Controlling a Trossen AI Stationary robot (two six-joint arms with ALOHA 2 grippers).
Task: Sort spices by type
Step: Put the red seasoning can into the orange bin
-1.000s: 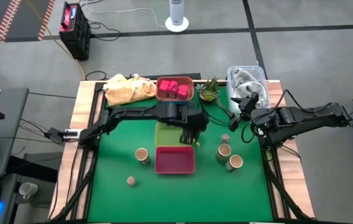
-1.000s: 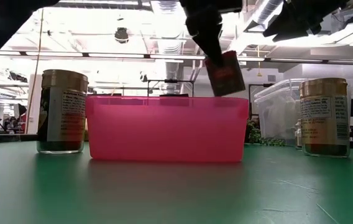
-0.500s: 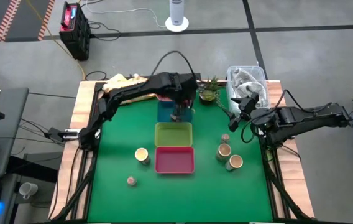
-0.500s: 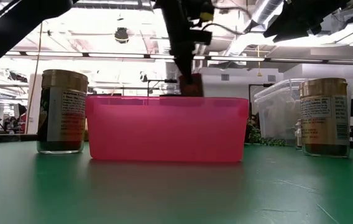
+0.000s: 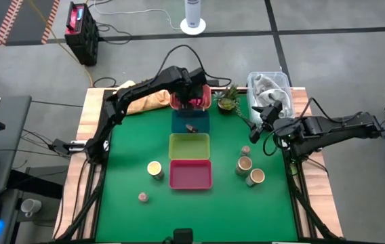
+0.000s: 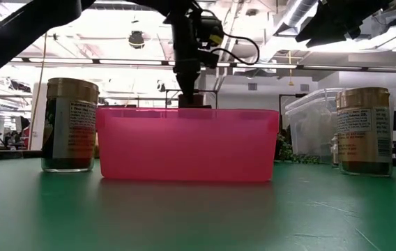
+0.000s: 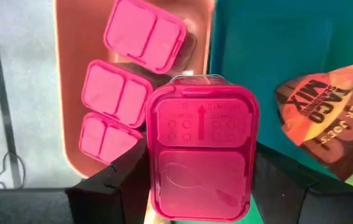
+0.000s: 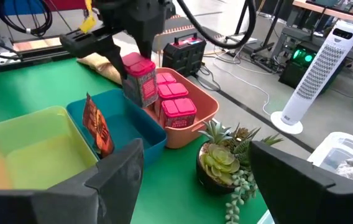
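My left gripper [image 5: 192,102] hangs over the near rim of the orange tray [image 5: 209,91] at the table's far edge, shut on a pinkish-red spice box [image 7: 201,155]. Three more pink boxes [image 7: 142,34] lie in that tray. A dark seasoning packet [image 5: 191,127] lies in the blue tray [image 5: 179,122]. Tan cylinders [image 5: 154,169] [image 5: 244,165] [image 5: 256,177] and two tiny jars [image 5: 142,197] [image 5: 245,150] stand on the green mat. My right gripper [image 5: 257,118] waits open at the table's right side, near the plant. My left gripper pinches the pink box between its two fingers [image 7: 123,180], one on each of two opposite side walls [image 7: 153,162]. The fingers come from above, pointing down, and the lid faces the wrist camera. The box [image 8: 140,78] hangs upright below the fingers, lifted clear.
A yellow-green tray [image 5: 189,146] and a pink tray [image 5: 191,174] sit in a row nearer than the blue one. A potted plant [image 5: 228,99], a clear bin [image 5: 270,88] and a yellow cloth [image 5: 138,95] line the far edge. Bare mat lies left and near.
My left gripper has carried the pink box from above the yellow-green tray toward the far edge, passing over the blue tray, and is now at the orange tray. It stayed shut on the box, which was tilted at first. The right arm kept still.
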